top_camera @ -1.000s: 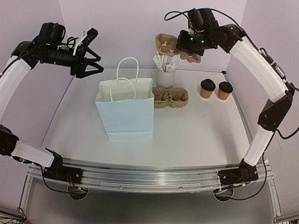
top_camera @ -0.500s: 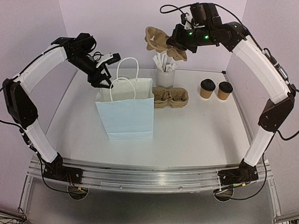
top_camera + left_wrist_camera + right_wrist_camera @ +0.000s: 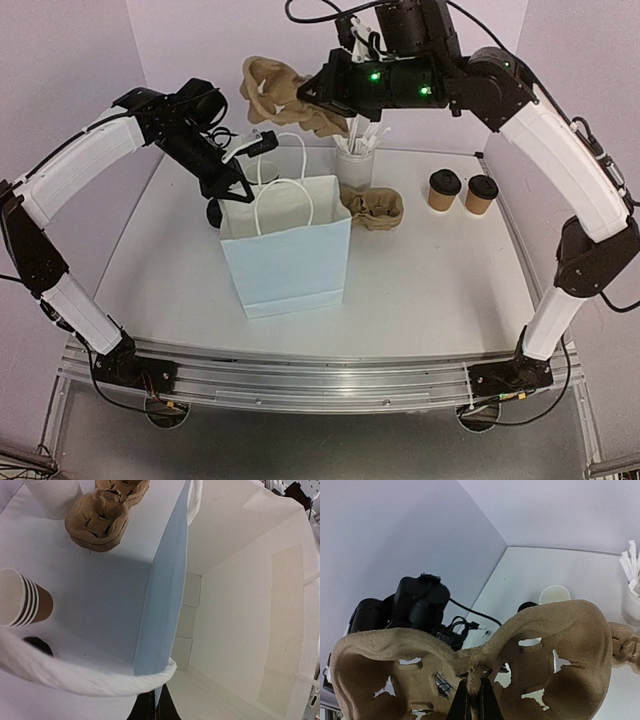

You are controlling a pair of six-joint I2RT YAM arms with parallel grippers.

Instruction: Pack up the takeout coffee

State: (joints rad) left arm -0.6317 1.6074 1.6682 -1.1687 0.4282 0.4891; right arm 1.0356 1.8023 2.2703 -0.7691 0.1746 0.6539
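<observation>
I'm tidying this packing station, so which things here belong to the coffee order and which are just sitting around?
In use: two lidded cups; white bag, held by the left tool; cup tray, held aloft by the right tool.
Idle for now: cup of straws; second tray on the table.
</observation>
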